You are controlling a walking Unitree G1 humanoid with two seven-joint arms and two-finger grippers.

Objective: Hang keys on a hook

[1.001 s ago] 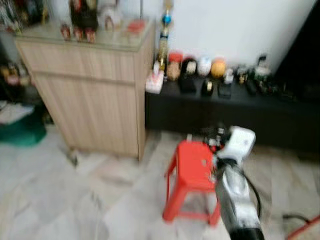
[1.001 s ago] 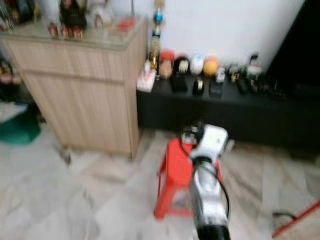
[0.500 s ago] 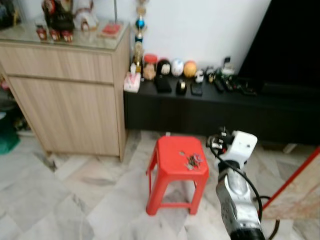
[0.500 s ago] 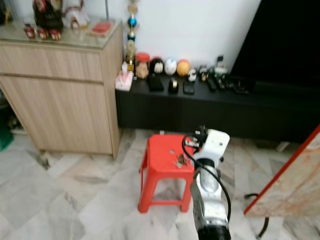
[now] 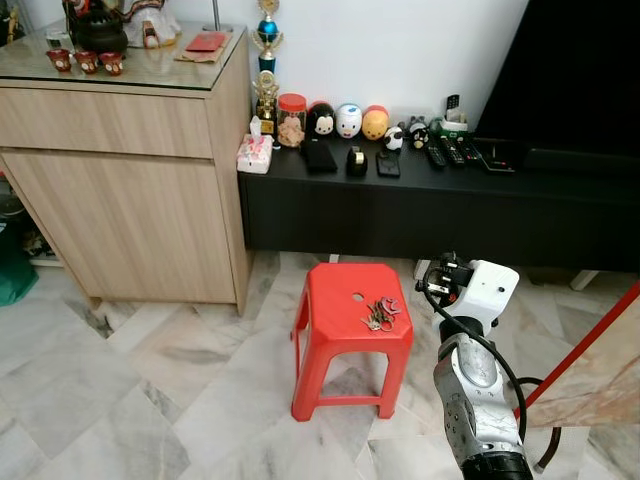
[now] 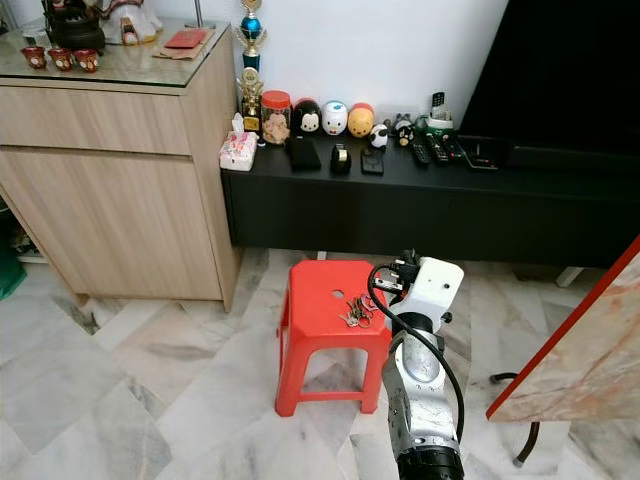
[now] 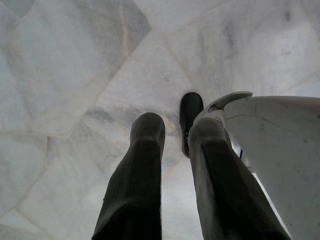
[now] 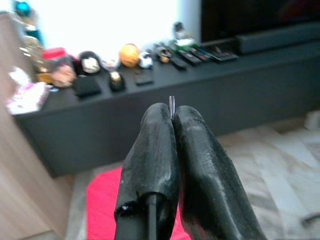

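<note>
Left eye view: we see the keys (image 5: pixel 382 314) lying in a small bunch on a red stool (image 5: pixel 340 300), towards its right side, on the marble floor (image 5: pixel 150 400). Our right arm reaches forward just right of the stool, its white wrist level with the keys and near them, not touching. In the right wrist view, our right gripper (image 8: pixel 172 116) has its fingers pressed together with a thin sliver of metal sticking out between the tips; we cannot tell what it is. Behind the stool stands a black console (image 5: pixel 420 200) with small ornaments, beside a wooden cabinet (image 5: pixel 120 170). Our left gripper (image 7: pixel 175 131) hangs over the floor, fingers slightly apart, holding nothing.
</note>
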